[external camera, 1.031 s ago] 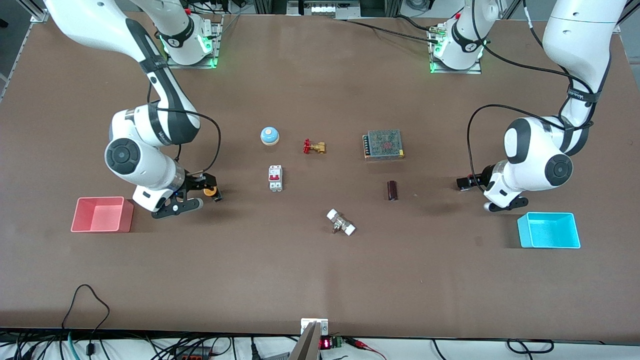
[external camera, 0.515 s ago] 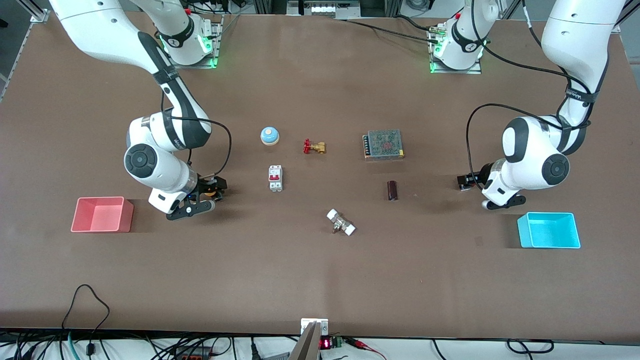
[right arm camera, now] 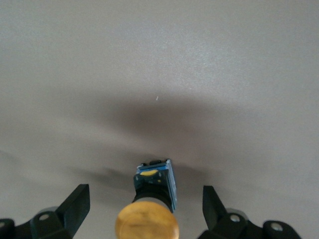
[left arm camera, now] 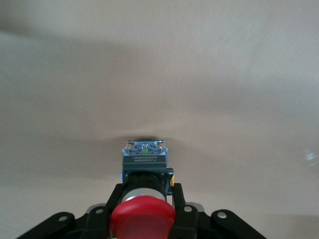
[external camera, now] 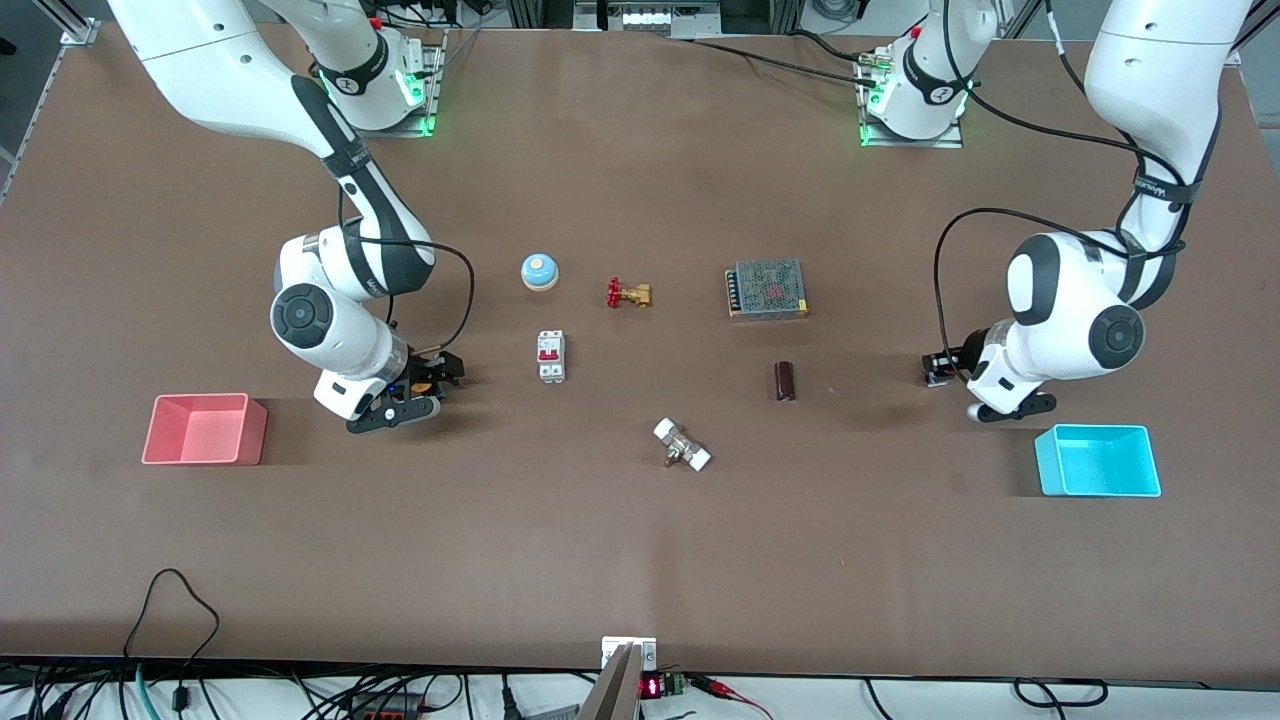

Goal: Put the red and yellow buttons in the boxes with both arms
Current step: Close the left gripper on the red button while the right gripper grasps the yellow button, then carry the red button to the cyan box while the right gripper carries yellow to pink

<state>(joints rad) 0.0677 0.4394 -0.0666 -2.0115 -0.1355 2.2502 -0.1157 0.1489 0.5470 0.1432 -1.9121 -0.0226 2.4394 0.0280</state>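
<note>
I have the left gripper (left arm camera: pixel 147 193) clenched on the red button (left arm camera: pixel 143 215). In the left wrist view both fingers (left arm camera: pixel 115 195) press the dark barrel just under the red cap, with the contact block sticking out ahead of them. This button is low over the table (external camera: pixel 640 560) at the left arm's end, near the cyan box (external camera: pixel 1046 466) and a little farther from the front camera than it. I cannot tell whether its base is touching the surface.

The right gripper (right arm camera: pixel 144 205) is spread wide around the yellow button (right arm camera: pixel 147 225), with a finger standing well clear on each side and nothing grasped yet. This button lies on the table toward the right arm's end, near the pink box (external camera: pixel 256 432) and slightly farther from the camera than it.

I judge both buttons to be light, rigid plastic parts that are unlikely to crush under a firm pinch. The domed caps look smooth and rounded, so I would not squeeze there, since the fingers could slide off. The barrel between the cap and the square block is the better place to hold, as the cap's rim above should stop the part from dropping out. The block adds weight at one end, so I expect the button may pivot in the grip if I take it off-centre.
</note>
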